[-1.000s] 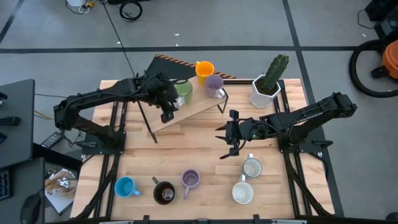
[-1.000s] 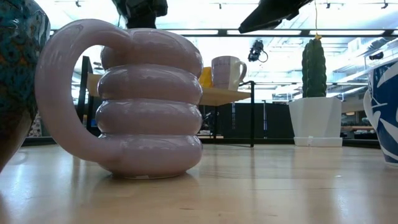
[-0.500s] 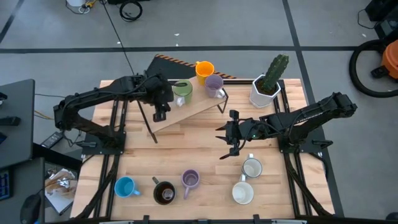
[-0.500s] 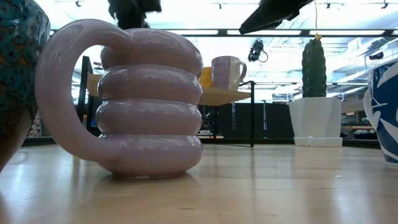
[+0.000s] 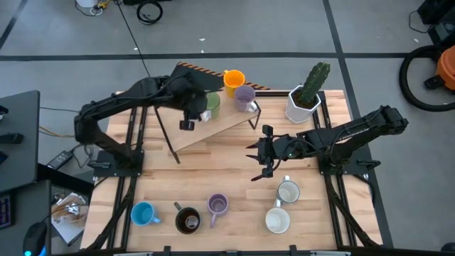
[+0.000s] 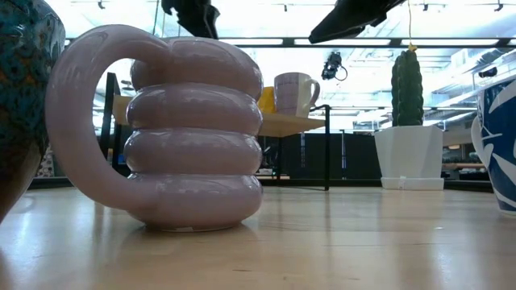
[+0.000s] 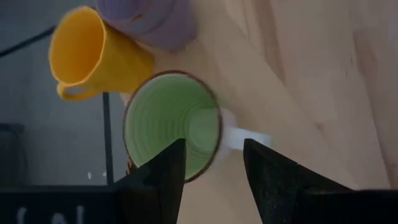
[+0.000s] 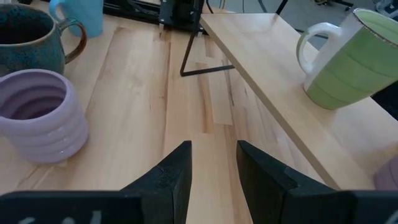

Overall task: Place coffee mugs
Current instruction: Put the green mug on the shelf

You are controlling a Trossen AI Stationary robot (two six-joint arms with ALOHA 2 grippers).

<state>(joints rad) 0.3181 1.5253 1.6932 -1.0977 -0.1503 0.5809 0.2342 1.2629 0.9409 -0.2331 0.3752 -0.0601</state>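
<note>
Since a second ago the left arm has swung up and in over the raised wooden shelf [image 5: 213, 122], so its left claw [image 5: 187, 122] now hangs just beside the green mug [image 5: 209, 104]; the right arm has not shifted.

From above, the green mug, the orange mug [image 5: 234, 79] and a lilac mug [image 5: 244, 96] stand on the shelf at the back of the counter [image 5: 227, 171]. On the counter's near edge wait the blue mug [image 5: 143, 213], the dark brown mug [image 5: 188, 220], the second lilac mug [image 5: 217, 205] and two white mugs [image 5: 282, 206]. The right claw [image 5: 260, 156] hovers mid-counter, next to the cactus pot [image 5: 304, 104].

At counter level the ribbed lilac mug fills the foreground, with the left claw dark above it.

The left wrist view looks down into the green mug, the claw's two fingers [image 7: 161, 174] apart and empty, straddling its rim and near its white handle.

The right wrist view shows its own fingers parted, holding nothing.

Risk, as I judge it: the left claw sits so close over the green mug that a sideways drift could nudge it into the orange mug or off the shelf's edge.
</note>
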